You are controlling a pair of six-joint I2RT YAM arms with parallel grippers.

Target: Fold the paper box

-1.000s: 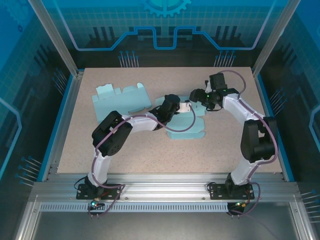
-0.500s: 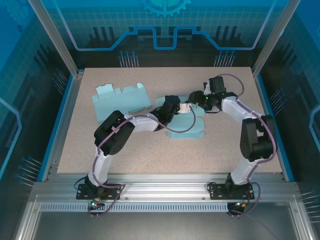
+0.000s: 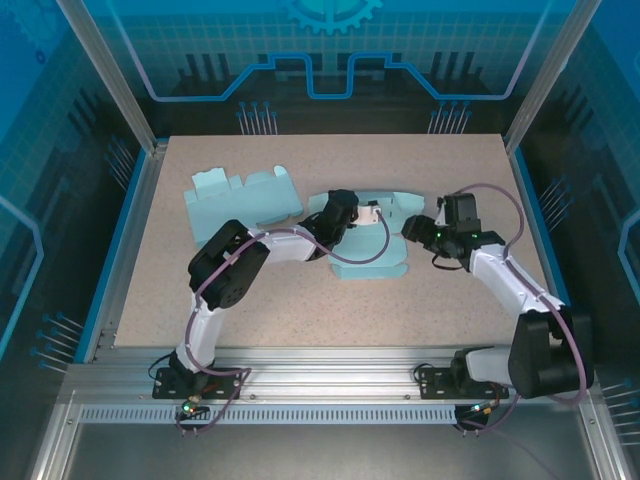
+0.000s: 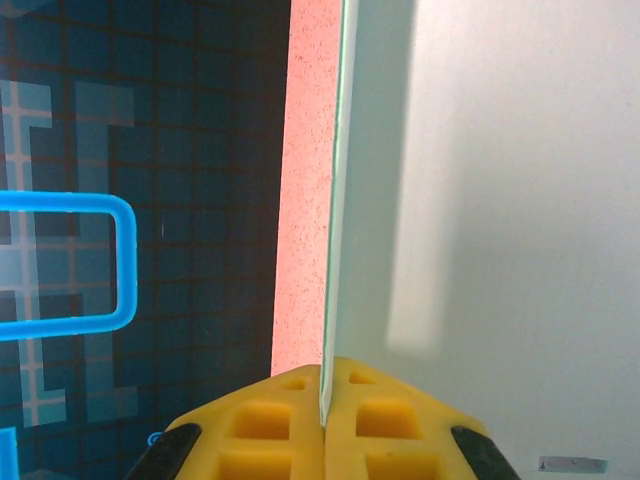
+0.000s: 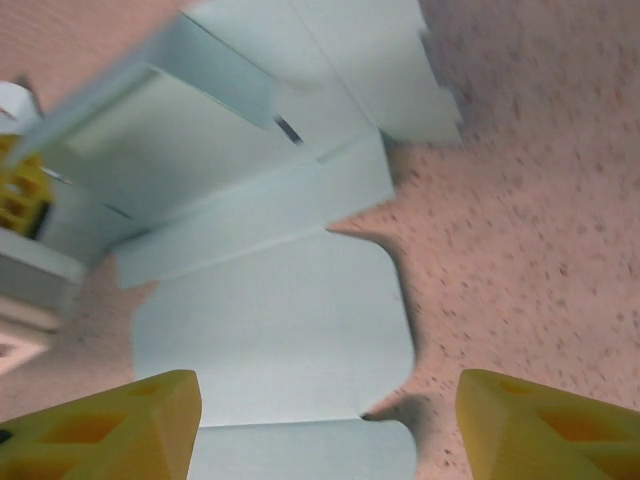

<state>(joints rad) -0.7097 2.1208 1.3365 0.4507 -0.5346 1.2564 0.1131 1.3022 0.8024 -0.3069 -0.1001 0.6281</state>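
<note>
The paper box [image 3: 372, 256] is a pale blue, partly folded blank in the middle of the table. My left gripper [image 3: 366, 213] is at its far edge, shut on an upright panel. In the left wrist view the yellow fingers [image 4: 375, 420] pinch the thin edge of that panel [image 4: 500, 200]. My right gripper [image 3: 410, 229] hovers at the box's right side, open and holding nothing. In the right wrist view the box's flat flaps [image 5: 270, 330] lie below and between the spread yellow fingertips [image 5: 150, 420] of my right gripper [image 5: 330, 430].
A second flat pale blue blank [image 3: 240, 200] lies at the far left of the speckled table [image 3: 300, 300]. Metal frame rails and blue-lit walls surround the table.
My right arm has pulled back from over the box's far flap, moving right and nearer, and now sits at the box's right side. The left gripper keeps its hold.
</note>
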